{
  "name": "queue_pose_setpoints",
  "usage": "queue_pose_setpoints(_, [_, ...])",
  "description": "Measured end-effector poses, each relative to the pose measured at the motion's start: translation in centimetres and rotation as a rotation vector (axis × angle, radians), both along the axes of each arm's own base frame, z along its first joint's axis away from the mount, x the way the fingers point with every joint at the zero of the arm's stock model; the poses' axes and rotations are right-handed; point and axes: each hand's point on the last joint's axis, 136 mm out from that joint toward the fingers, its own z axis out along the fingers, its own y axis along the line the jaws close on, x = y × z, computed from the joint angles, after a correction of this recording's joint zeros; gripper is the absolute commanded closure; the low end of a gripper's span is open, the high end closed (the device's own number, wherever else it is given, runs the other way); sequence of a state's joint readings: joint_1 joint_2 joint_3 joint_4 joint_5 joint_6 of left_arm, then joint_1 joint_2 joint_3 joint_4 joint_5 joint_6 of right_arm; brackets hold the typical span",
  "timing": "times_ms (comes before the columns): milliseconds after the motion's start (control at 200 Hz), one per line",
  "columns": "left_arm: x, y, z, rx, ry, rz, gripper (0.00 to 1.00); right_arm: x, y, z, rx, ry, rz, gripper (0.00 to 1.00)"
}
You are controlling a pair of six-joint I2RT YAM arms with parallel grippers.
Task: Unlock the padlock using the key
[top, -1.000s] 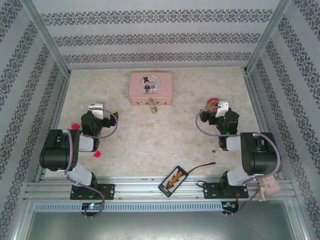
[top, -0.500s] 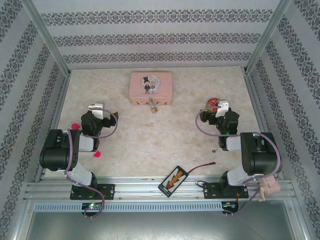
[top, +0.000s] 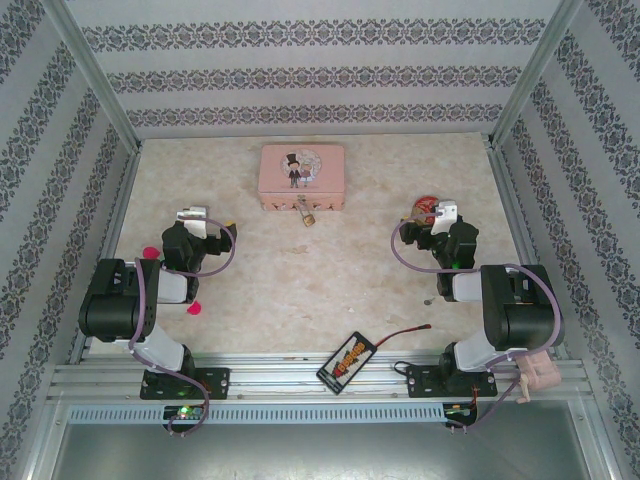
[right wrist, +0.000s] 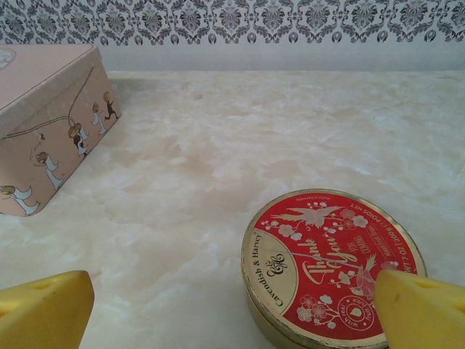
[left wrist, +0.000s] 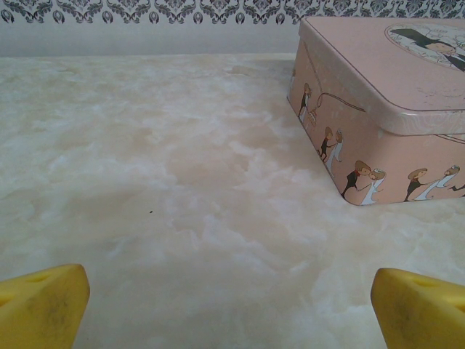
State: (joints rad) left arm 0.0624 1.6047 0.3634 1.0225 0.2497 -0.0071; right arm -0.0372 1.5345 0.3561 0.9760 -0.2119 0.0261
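A pale marbled surface (top: 300, 280) is enclosed by patterned walls. The left arm (top: 125, 305) and the right arm (top: 515, 310) are folded at the near edge, each towards its own side.

A pink tin (top: 302, 177) with cartoon figures is placed at the far middle. A round red-lidded tin (right wrist: 334, 280) is seen far right, just in front of the right arm's wrist. A flat black item (top: 347, 361) with orange print and a red wire lies at the near edge.

The left fingers (left wrist: 40, 305) are spread wide with nothing between them, and the pink tin is seen to their far right. The right fingers (right wrist: 43, 309) are likewise spread wide and empty, with one tip overlapping the red lid; contact cannot be told.

The padlock (top: 307, 213) lies against the pink tin's near wall, at its middle. The key (top: 428, 299) is made out as a grey speck just left of the right arm, well apart from the padlock.
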Motion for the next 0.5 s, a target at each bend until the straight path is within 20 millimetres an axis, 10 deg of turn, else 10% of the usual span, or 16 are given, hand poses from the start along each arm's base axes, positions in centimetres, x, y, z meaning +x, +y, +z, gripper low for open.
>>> queue_pose_setpoints(270, [-0.2,0.1,0.4,0.002,0.003,0.008,0.01,-0.2,-0.2,-0.2,-0.001,0.023,-0.011,0.02])
queue_pose_setpoints(500, [-1.4,1.4,6.0,-0.006,-0.095,0.091,0.01,-0.3,-1.0,3.7,-0.006,-0.009,-0.063,0.02])
